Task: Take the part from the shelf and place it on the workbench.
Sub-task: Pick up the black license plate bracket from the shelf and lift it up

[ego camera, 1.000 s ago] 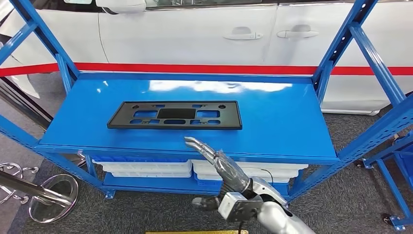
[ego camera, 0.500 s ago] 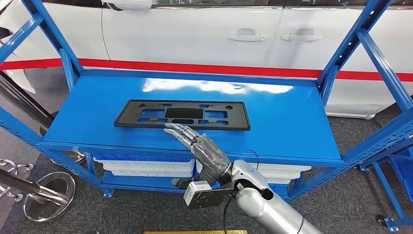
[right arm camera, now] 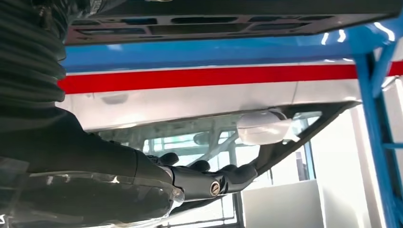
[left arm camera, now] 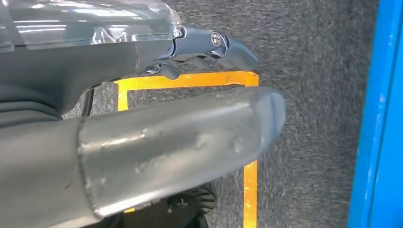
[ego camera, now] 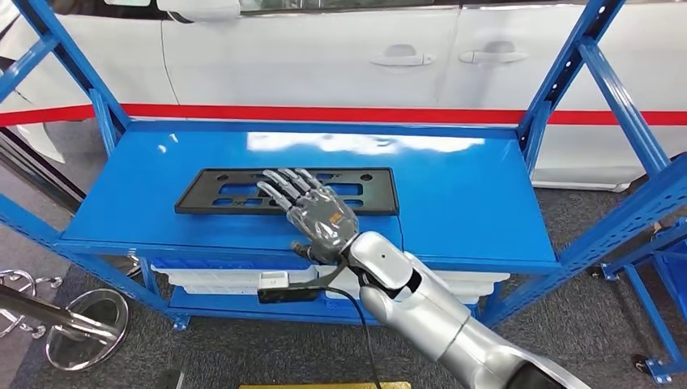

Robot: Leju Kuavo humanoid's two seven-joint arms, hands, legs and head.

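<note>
Fingers [ego camera: 285, 183] of the right hand [ego camera: 312, 212] are spread flat and apart, holding nothing, palm down over the middle of the black plate [ego camera: 212, 191]. Whether they touch it I cannot tell. The plate lies flat on the blue shelf [ego camera: 462, 194], near its front edge, long axis running side to side across the robot's front, so the hand sits across its short width. It reaches further out to the left of the hand than to the right. The right hand is clearly the nearer one. The left hand [left arm camera: 157, 118] hangs low over grey carpet [left arm camera: 313, 52] with yellow floor tape [left arm camera: 190, 80], fingers open and holding nothing as far as I can judge.

Blue uprights [ego camera: 567, 81] frame the shelf on both sides, well apart from the plate. Behind stands a white car [ego camera: 324, 57] with a red barrier belt in front of it. White bins [ego camera: 243, 279] sit on the lower level. Nothing blocks a lift; a flat plate with little edge to catch is the likely difficulty.
</note>
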